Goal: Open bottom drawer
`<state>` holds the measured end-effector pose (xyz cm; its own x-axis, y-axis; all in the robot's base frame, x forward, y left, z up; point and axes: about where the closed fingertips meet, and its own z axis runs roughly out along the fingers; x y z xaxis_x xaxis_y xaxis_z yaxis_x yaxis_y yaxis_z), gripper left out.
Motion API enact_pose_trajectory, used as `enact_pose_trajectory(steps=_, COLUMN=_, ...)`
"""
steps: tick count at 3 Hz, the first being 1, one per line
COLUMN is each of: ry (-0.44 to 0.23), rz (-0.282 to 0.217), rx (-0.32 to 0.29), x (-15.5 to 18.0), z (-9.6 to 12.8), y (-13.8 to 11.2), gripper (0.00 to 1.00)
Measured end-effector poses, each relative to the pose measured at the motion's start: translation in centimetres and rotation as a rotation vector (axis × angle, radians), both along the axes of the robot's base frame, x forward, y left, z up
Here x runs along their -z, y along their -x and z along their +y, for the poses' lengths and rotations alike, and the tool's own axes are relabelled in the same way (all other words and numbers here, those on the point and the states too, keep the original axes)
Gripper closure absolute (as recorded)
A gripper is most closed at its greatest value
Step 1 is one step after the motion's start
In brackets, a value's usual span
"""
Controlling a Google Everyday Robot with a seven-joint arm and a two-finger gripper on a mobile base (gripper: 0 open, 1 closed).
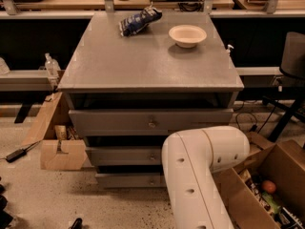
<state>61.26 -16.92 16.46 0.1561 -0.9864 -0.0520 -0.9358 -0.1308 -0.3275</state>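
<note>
The grey cabinet [147,66] stands in the middle of the camera view with three drawers stacked in its front. The bottom drawer [126,180] is the lowest one, a flat grey front with a small round knob [151,180], and it looks closed. Its right part is hidden behind my white arm link [200,171], which fills the lower middle of the view. The middle drawer [121,156] and the top drawer [143,121] sit above it. My gripper is out of view, so its place relative to the drawer does not show.
On the cabinet top lie a blue snack bag [139,21] and a white bowl [187,35]. A cardboard box [62,152] stands at the cabinet's left, and an open box of items [267,190] at the right. A plastic bottle [51,66] rests on the left rail.
</note>
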Motion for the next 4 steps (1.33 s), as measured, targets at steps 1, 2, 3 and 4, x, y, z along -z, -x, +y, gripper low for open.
enact_pose_trajectory(steps=1, ry=0.0, rz=0.0, rx=0.0, x=0.0, z=0.0, y=0.0, gripper=1.0)
enact_pose_trajectory(steps=2, ry=0.0, rz=0.0, rx=0.0, x=-0.01, z=0.0, y=0.0, gripper=1.0)
enact_pose_trajectory(steps=3, ry=0.0, rz=0.0, rx=0.0, x=-0.18, z=0.0, y=0.0, gripper=1.0)
enact_pose_trajectory(steps=4, ry=0.0, rz=0.0, rx=0.0, x=-0.21, z=0.0, y=0.0, gripper=0.82)
